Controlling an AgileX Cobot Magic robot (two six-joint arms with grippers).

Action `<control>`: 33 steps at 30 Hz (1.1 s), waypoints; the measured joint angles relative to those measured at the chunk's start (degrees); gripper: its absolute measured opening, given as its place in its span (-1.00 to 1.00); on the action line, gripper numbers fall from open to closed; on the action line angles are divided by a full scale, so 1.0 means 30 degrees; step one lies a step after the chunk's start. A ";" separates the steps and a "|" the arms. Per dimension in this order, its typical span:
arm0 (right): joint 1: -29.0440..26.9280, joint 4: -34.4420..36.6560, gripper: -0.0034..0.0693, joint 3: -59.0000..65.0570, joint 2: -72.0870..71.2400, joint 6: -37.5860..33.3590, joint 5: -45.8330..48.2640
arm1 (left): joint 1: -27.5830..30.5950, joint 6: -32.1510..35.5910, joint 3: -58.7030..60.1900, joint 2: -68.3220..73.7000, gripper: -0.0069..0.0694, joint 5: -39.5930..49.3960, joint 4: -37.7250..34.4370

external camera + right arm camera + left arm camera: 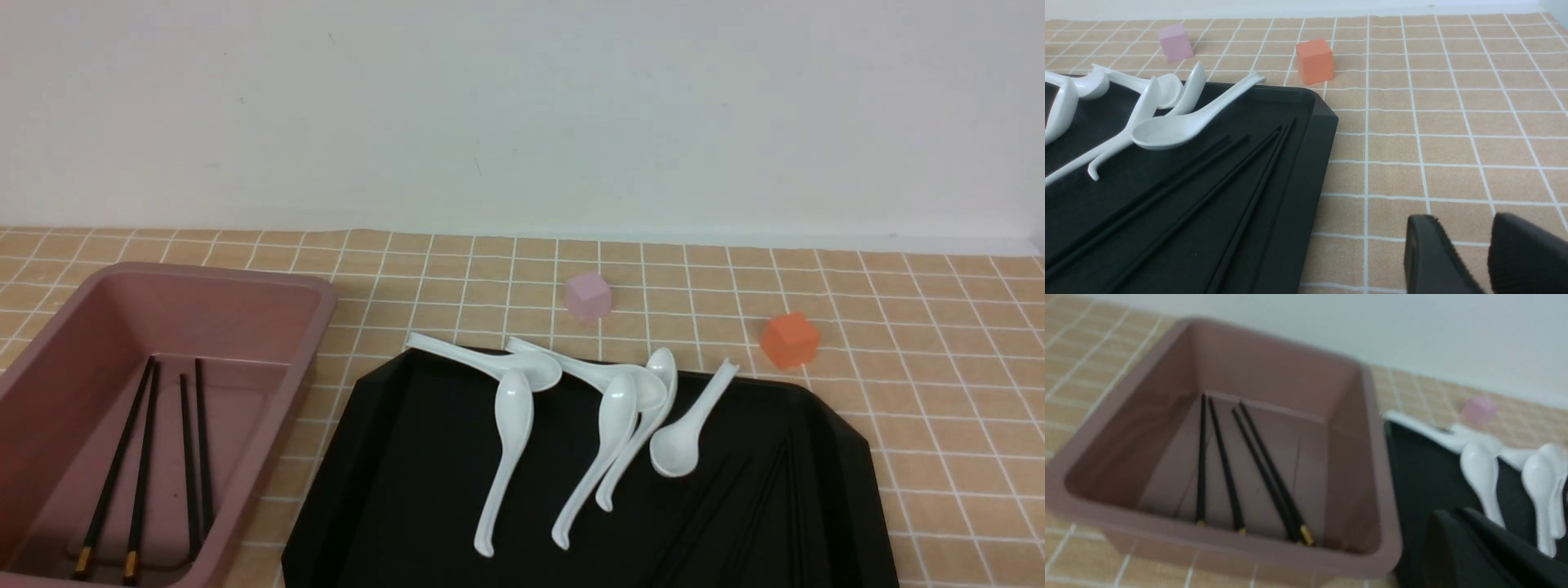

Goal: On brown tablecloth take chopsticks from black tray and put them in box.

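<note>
The black tray (408,457) lies on the brown tablecloth (939,367). Several black chopsticks (1259,183) lie along its right side, faint in the front view (771,490). The pink box (314,327) stands left of the tray, with several chopsticks (189,465) on its floor, also in the left wrist view (1226,469). My left gripper (1451,514) is shut and empty over the tray's left edge (1421,469), beside the box (1376,457). My right gripper (1464,218) is open and empty over bare cloth right of the tray (1298,196). Neither gripper shows in the front view.
Several white spoons (510,433) lie across the tray's far half, some handles over the rim. A small pink cube (589,296) and an orange cube (789,339) sit on the cloth behind the tray. A white wall runs behind the table.
</note>
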 joint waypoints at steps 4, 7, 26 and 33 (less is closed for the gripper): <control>0.0000 0.0000 -0.25 0.0000 0.0000 0.0000 0.0000 | 0.0000 0.0015 0.2141 0.0000 -0.85 -0.1192 0.0000; 0.0000 0.0000 -0.25 0.0000 0.0000 0.0000 0.0000 | 0.0000 0.0015 0.3321 0.0000 -0.85 -0.2036 0.0132; 0.0000 0.0000 -0.25 0.0000 0.0000 0.0000 0.0000 | -0.0026 -0.3257 0.3738 0.0000 -0.85 -0.2756 0.2875; 0.0000 0.0000 -0.25 0.0000 0.0000 0.0000 0.0000 | -0.1267 -0.3302 0.3738 0.0000 -0.84 -0.2735 0.2998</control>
